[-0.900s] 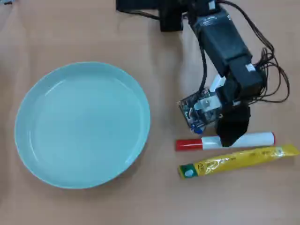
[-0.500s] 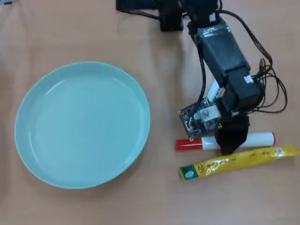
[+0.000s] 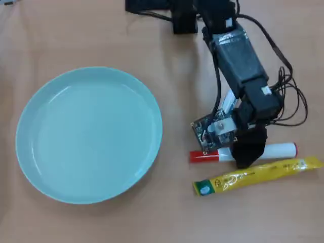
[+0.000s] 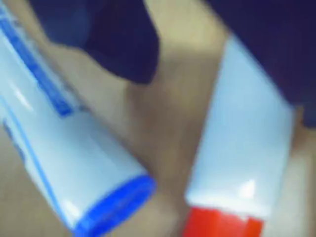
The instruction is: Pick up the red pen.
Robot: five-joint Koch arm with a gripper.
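Two white barrels filled the blurred wrist view: a marker (image 4: 74, 163) with a blue end at the left and the red pen (image 4: 242, 148), its red cap at the bottom edge, at the right, with dark claw parts above each. Overhead, the pen (image 3: 202, 156) lay flat on the tabletop (image 3: 101, 30), cap pointing left, right of the plate (image 3: 35, 167) and just above the yellow sachet (image 3: 263, 174), which ran almost parallel to it. The red-capped pen showed overhead; the blue-ended marker also appeared there, partly hidden under the claw. The claw (image 3: 248, 152) sat low over the pen's middle, hiding part of the barrel. Its jaws were spread around the pen, not pinched on it, though the wrist picture was smeared and the overhead one showed only a dark mass. The pen looked flat on the tabletop, so by my reading the approach was done while the squeeze and the lift remained. Room was tight below, where the sachet lay near enough to be nudged or caught, and the plate's rim stood near the cap end. Open tabletop lay above the pen beside the arm, and straight up looked like the cleanest way out.
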